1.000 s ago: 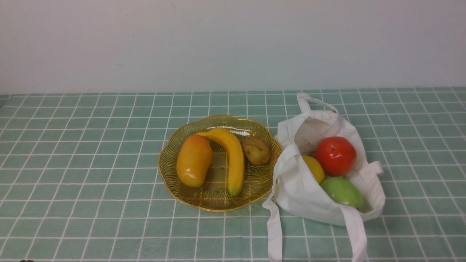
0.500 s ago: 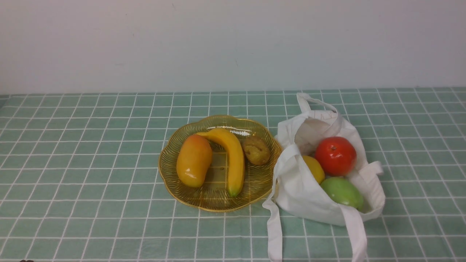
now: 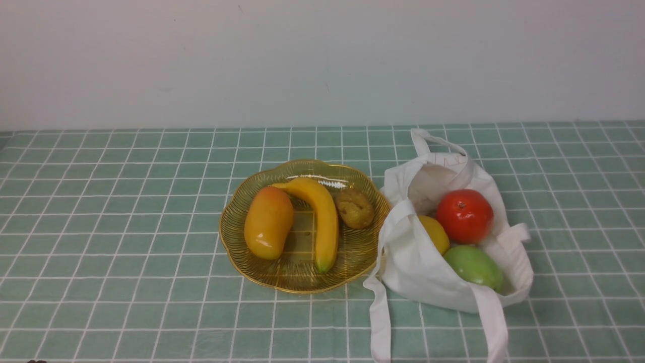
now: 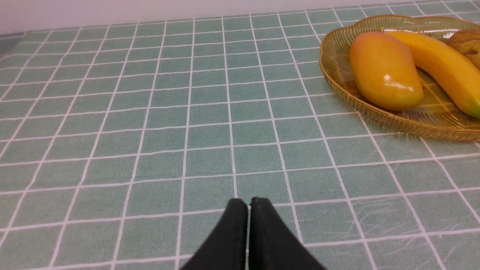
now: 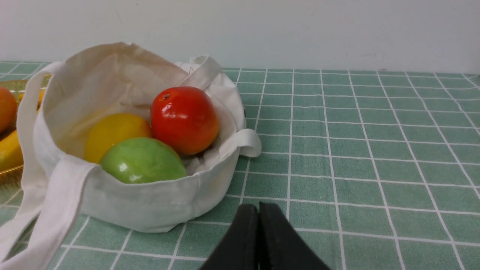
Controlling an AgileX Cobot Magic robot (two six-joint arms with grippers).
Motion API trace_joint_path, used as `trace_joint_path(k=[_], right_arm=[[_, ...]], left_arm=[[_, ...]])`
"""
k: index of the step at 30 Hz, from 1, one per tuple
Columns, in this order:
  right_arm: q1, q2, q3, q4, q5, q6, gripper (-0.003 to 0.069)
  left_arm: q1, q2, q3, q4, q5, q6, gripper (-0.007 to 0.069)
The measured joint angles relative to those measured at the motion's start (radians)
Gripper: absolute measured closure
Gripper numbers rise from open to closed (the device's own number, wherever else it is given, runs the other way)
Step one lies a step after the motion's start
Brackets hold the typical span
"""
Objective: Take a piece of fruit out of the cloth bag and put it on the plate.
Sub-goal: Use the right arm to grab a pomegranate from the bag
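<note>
1. Fruit position first: the piece of fruit sits inside the cloth bag, toward the bag's back right. It is the highest of three fruits there and rests against a yellow fruit and a green fruit.
2. It is nearly round, so I can pick out no real long axis. Its dark stem dimple points upward, tipped slightly toward the plate side.
3. I see the bag slumped on the green checked tablecloth with its mouth open upward, just right of the plate. In the front view its fabric covers a bit of the plate's right rim, and I cannot tell whether the two touch.
4. On the plate lie a mango, a banana and a small brown fruit.
5. The bag wall hides the lower part of the green and yellow fruits, and a fold covers much of the yellow one. Two straps run off the bottom edge of the front view. A small dark shape at that view's bottom left corner is too cut off for me to identify.
6. Neither arm shows in the front view. In its wrist view, my left gripper has its fingers pressed together with nothing between them, over bare tablecloth, apart from the plate.
7. My right gripper is likewise pressed together and empty, near the bag's wall but not touching it.
</note>
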Motion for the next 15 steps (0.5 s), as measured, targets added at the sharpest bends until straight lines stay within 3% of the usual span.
trace_joint_path(k=[5,10,15], right_arm=[[0.0,0.0,0.0,0.069,-0.008,0.044,0.0674],[0.0,0.0,0.003,0.504,-0.029,0.243,0.0674],[0.0,0.0,0.003,0.74,-0.05,0.289,0.0674]], left_arm=[[0.0,0.0,0.0,0.0,0.0,0.0,0.0632],[0.0,0.0,0.0,0.0,0.0,0.0,0.0632],[0.0,0.0,0.0,0.0,0.0,0.0,0.0632]])
